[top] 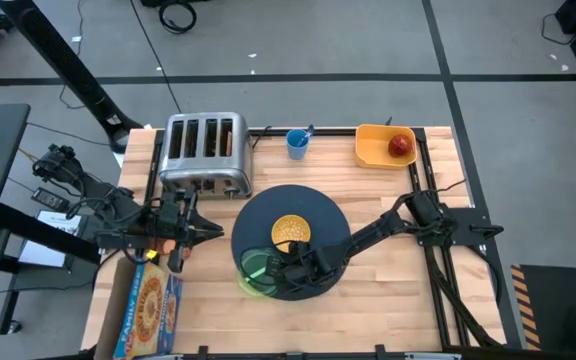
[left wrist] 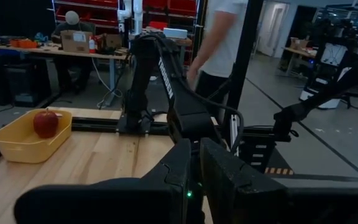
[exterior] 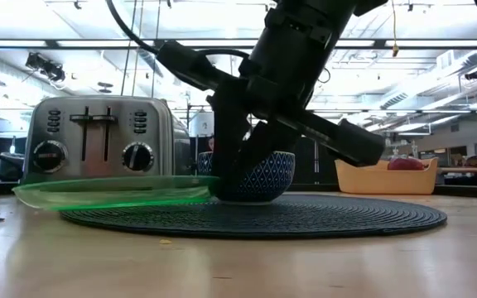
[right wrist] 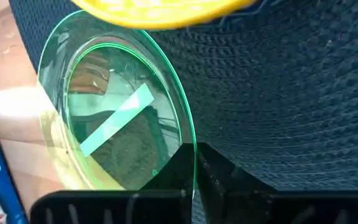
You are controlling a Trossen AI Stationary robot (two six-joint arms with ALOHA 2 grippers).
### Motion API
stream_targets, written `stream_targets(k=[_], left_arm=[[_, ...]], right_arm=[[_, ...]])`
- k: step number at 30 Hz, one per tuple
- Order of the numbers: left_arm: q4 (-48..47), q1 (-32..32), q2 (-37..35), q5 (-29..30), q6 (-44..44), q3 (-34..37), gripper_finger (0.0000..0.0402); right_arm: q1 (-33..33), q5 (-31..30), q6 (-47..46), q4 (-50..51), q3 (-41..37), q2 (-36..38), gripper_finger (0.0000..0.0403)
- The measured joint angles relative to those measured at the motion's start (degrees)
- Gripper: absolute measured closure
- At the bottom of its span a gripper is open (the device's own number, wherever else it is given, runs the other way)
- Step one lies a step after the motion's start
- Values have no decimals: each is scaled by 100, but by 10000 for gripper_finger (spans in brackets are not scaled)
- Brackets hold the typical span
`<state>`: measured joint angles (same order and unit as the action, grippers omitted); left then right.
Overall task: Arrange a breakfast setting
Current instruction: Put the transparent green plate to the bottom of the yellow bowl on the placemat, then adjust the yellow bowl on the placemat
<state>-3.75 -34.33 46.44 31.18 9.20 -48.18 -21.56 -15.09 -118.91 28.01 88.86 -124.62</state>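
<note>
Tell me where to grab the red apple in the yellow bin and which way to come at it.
Grip the red apple across its round sides, coming straight down from above. It sits inside the yellow bin, whose raised walls would likely block a sideways approach, while its top is open. Close the fingers around the widest part; the apple's smooth, curved skin could slip from a higher pinch.

The bowl (top: 291, 231) is set on the mat (top: 323, 215); the plate (top: 255, 268) overlaps the mat's left front edge. The apple (top: 400, 146) is contained in the bin (top: 371, 148), behind and right.

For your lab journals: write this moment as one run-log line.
right gripper: shut on green plate rim | plate: overhanging mat | left gripper: waiting beside toaster
</note>
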Motion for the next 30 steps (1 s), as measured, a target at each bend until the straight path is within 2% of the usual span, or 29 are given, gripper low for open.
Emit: stream_targets(k=[8, 17, 22, 25, 30], left_arm=[[0, 0, 0, 0, 1, 0, 356], [6, 1, 1, 0, 2, 0, 356], [55, 2, 2, 0, 7, 0, 356], [80, 2, 2, 0, 10, 0, 356], [92, 2, 2, 0, 55, 0, 356]], right_arm=[[81, 352, 455, 323, 0, 113, 308], [58, 408, 509, 1741, 4, 947, 241], [326, 344, 533, 2590, 0, 1298, 233], [581, 281, 898, 2651, 2, 1369, 234], [1044, 623, 1383, 2522, 2, 1211, 235]])
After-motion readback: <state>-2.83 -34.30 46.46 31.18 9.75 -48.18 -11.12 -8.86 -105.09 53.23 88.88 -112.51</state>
